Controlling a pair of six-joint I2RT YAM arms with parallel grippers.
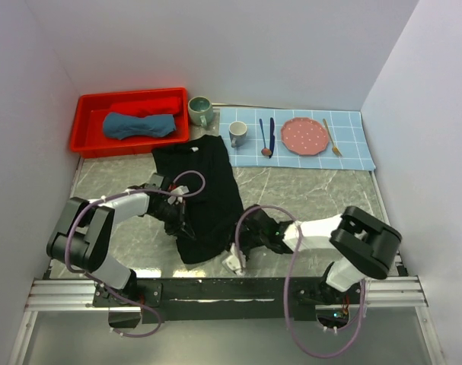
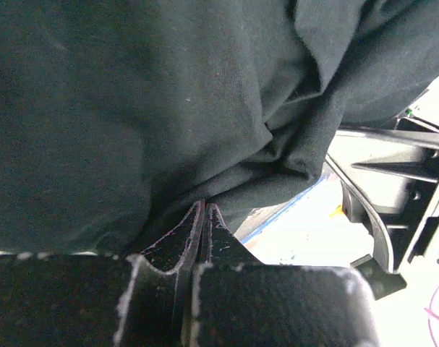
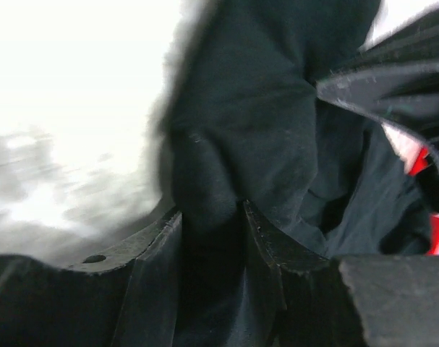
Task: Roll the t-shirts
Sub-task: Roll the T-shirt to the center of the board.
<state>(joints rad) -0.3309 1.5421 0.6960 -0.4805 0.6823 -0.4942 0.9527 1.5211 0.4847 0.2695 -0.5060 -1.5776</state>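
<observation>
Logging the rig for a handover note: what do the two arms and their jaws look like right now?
Both arms, left arm and right arm, have white link shells, bulky black joint housings and a looping purple cable. The left gripper and right gripper are black, with flat jaws whose edges look scuffed pale.

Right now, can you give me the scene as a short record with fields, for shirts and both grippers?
black t-shirt: on the table, folded lengthwise
blue t-shirt: rolled, in the red bin
left gripper: shut and empty, near the black t-shirt's left edge
right gripper: black cloth bunched between its fingers, at the shirt's near right edge
placemat: with plate, cutlery and a white mug
</observation>
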